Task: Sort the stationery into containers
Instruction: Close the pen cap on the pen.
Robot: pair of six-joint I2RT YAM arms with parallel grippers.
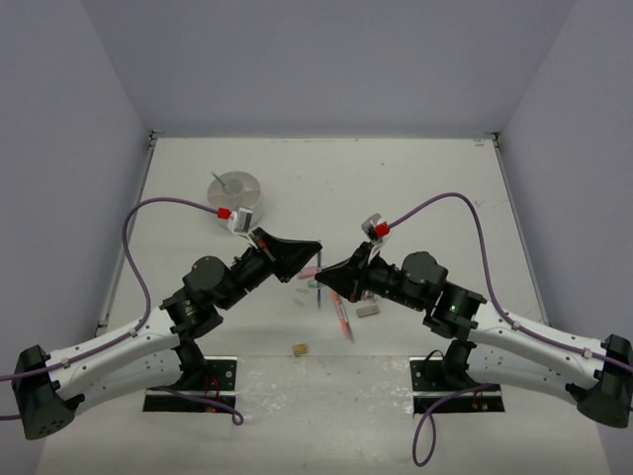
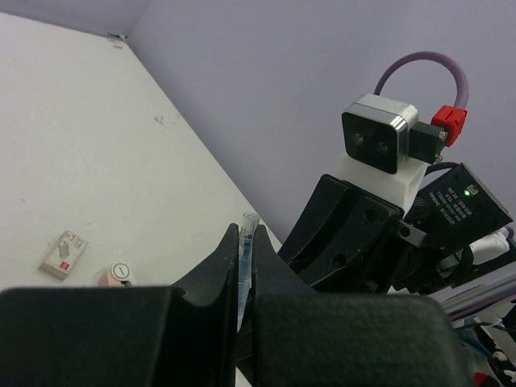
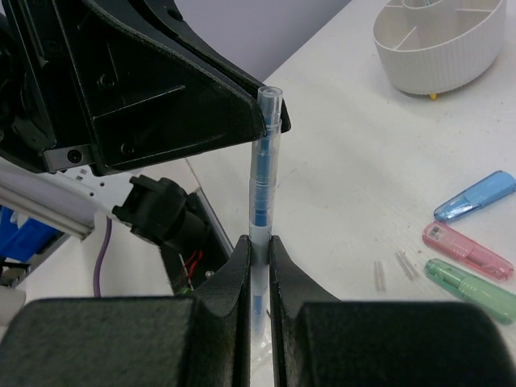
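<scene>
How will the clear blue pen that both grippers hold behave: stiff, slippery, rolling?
Probably stiff: the clear blue pen runs straight between the right gripper and left gripper. Likely slippery: smooth glossy barrel, pinched along a thin line. Round and thin, so it would probably roll if set on the table.

The off-white bench (image 1: 415,188) carries a round white divided tub (image 1: 235,190), and well apart from the tub, nearer the arm bases and to its right, lie a red pen (image 1: 342,319), a beige eraser (image 1: 368,309), a tan eraser (image 1: 298,348), and a blue clip (image 3: 476,197), a pink clip (image 3: 466,250) and a green clip (image 3: 472,289) side by side.
</scene>
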